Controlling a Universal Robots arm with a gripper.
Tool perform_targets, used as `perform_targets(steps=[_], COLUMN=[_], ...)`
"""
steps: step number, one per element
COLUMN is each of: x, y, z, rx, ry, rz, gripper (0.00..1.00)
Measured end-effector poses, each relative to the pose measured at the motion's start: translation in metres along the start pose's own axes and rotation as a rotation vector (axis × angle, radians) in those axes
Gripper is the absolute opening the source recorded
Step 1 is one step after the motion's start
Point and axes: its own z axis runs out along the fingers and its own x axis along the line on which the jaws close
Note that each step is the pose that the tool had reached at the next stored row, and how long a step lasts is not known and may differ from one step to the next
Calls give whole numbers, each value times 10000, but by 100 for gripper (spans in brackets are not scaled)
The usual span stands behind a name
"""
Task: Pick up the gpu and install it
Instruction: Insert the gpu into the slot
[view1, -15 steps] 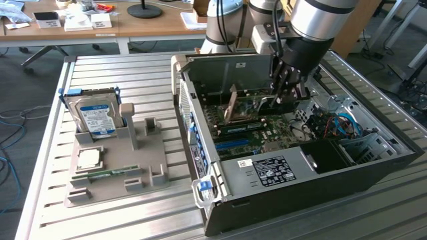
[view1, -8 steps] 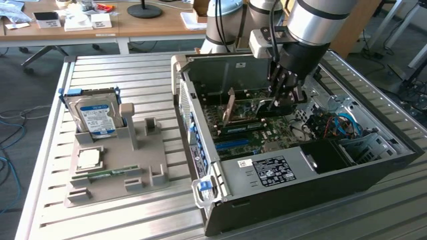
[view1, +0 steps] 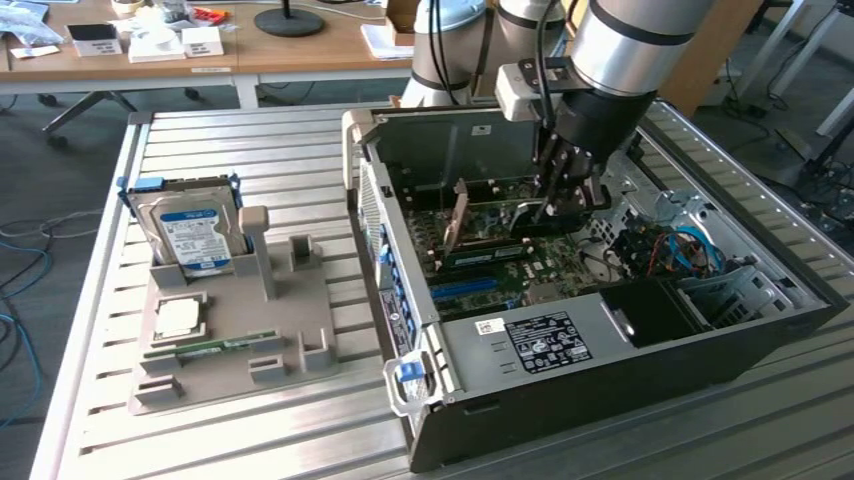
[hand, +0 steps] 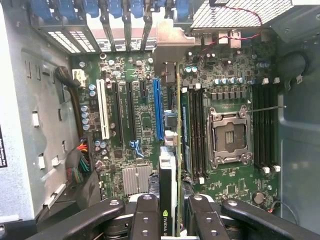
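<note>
Slatted metal table (view1: 200, 140) carrying an open PC case (view1: 601, 350), w/ the arm (view1: 627, 50) reaching down into it from above; on the exterior view's left, a grey holder (view1: 240, 340) standing apart from the case; motherboard (hand: 140, 130) lining the case floor; hard drive (view1: 194, 230) w/ blue-white label upright at the holder's far end; gpu (hand: 166, 195) inside the case, edge-on over the board, bracket end toward the rear slots, its edge just beside the long blue slot (hand: 158, 110), betw. that slot and the memory slots; whether it is seated cannot be told; gripper (hand: 172, 210) clamped on the gpu, one finger per face, jaws narrow; processor chip (view1: 178, 318) and memory stick (view1: 214, 347) lying on the holder.
</note>
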Motion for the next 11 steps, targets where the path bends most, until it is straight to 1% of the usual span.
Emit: perform_targets(steps=[3, 11], x=[0, 13], y=[0, 7], z=[3, 92], rx=[0, 1], ry=[-3, -2], rz=[0, 0], gripper=[27, 27])
